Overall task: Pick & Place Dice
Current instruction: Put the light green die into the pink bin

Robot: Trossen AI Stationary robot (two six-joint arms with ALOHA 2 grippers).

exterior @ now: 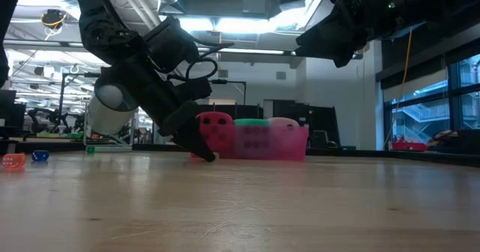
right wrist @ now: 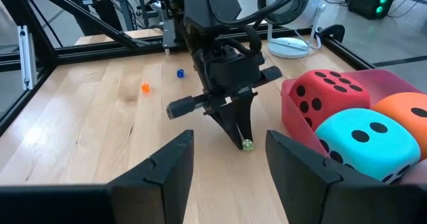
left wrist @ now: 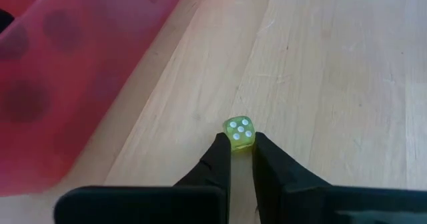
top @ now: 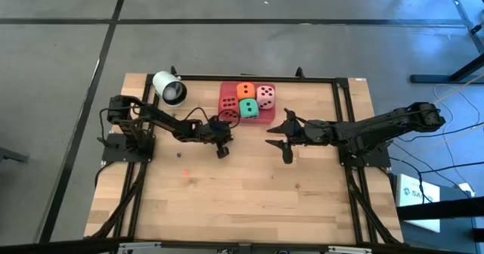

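Observation:
Four big soft dice sit in the pink tray (top: 262,120): red (top: 229,103), orange (top: 245,91), light pink (top: 265,96) and green (top: 248,109). My left gripper (top: 221,153) points down at the table just in front of the tray's left end. It is shut on a tiny yellow-green die (left wrist: 239,131) with white pips, which also shows in the right wrist view (right wrist: 247,145). My right gripper (top: 277,135) hovers open above the table to the right of the left gripper, facing it and the tray. My left gripper pinches the tiny yellow-green die between its two fingertips (left wrist: 223,149), one on each side face. The fingers come slanting down from the table's left. The die is at the table's surface (right wrist: 247,145); whether it is lifted clear I cannot tell.
A white fan (top: 169,88) stands at the far left of the table. Other tiny dice lie on the left half of the table: an orange one (right wrist: 145,87) and a blue one (right wrist: 179,73). Black frame rails (top: 344,118) run along the table's edges.

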